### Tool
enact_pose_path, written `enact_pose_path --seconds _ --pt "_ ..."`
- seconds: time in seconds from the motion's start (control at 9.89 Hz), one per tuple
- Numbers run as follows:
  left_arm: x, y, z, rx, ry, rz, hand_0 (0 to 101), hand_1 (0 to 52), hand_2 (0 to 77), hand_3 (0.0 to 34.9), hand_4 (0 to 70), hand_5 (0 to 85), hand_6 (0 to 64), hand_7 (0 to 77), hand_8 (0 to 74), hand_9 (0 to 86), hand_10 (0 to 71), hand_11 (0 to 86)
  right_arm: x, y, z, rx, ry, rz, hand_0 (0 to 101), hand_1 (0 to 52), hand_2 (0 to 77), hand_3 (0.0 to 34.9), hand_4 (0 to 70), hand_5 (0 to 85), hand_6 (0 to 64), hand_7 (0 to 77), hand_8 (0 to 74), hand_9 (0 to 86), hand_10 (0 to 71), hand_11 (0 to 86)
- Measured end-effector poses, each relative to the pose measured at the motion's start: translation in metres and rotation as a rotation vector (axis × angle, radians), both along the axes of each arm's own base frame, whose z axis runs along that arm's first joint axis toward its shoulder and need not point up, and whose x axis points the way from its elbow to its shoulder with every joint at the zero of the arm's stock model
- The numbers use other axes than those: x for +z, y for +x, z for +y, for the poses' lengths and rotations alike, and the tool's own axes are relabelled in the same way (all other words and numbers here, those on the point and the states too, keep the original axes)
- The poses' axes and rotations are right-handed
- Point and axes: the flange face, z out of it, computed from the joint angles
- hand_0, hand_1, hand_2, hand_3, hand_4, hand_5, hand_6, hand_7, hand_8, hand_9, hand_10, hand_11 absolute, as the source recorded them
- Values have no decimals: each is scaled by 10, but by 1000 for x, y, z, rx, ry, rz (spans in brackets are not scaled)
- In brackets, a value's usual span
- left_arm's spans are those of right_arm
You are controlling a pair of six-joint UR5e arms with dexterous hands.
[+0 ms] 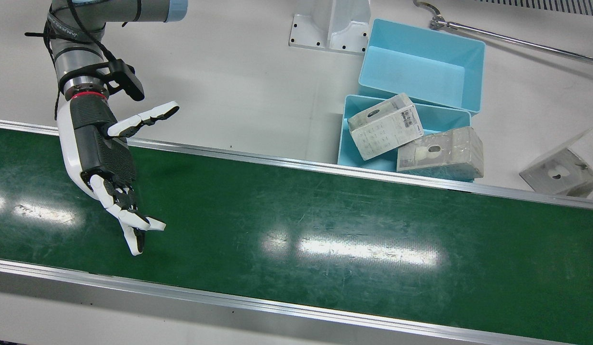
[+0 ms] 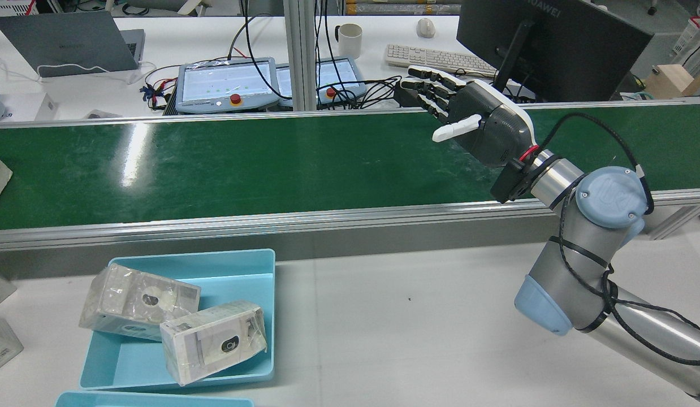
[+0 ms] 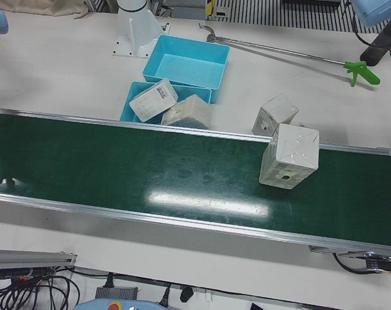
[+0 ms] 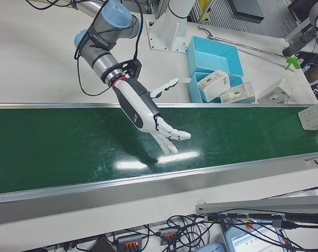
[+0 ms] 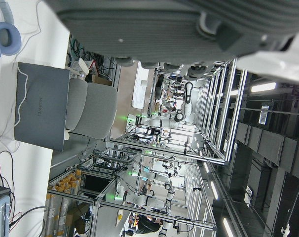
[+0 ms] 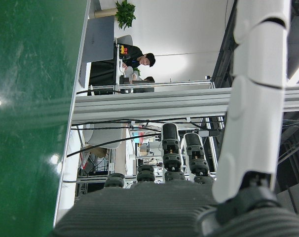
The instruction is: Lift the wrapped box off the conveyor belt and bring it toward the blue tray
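Right hand [image 1: 107, 158] reaches out over the conveyor belt [image 1: 325, 215], palm flat, fingers spread wide, holding nothing. Wrapped box [image 3: 289, 156] stands on the belt, well apart from it. Left hand's state: cannot tell.

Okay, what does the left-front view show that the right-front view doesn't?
Only the left-front view shows a full wrapped box standing on the green conveyor belt; in the right-front view that box is cut off at the right edge.

Only the right-front view shows the right hand, open with fingers spread above the belt, holding nothing.

Both show the belt, the two blue trays, with two wrapped boxes resting in the tray nearest the belt, and another box lying on the white table.
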Motion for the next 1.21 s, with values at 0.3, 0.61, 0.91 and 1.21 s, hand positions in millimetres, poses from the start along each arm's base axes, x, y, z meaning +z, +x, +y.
enact_pose_path --seconds 0.3,0.61,0.91,1.21 --pt "0 0 0 0 0 0 0 0 11 0 0 11 0 5 5 0 5 0 1 -1 0 -1 -1 2 469 115 71 77 82 175 49 213 16 60 11 33" --pt "0 0 0 0 0 0 0 0 11 0 0 11 0 5 5 0 5 5 1 -1 0 -1 -2 3 470 115 82 86 93 175 60 213 22 60 11 38" --pt "0 0 0 0 0 0 0 0 11 0 0 5 0 5 5 0 5 0 1 -1 0 0 -1 2 469 125 82 86 93 175 55 213 22 60 22 38" --pt "0 0 0 0 0 0 0 0 11 0 0 11 0 5 5 0 5 0 1 -1 0 -1 -1 2 469 125 93 81 93 175 60 224 22 60 22 38"
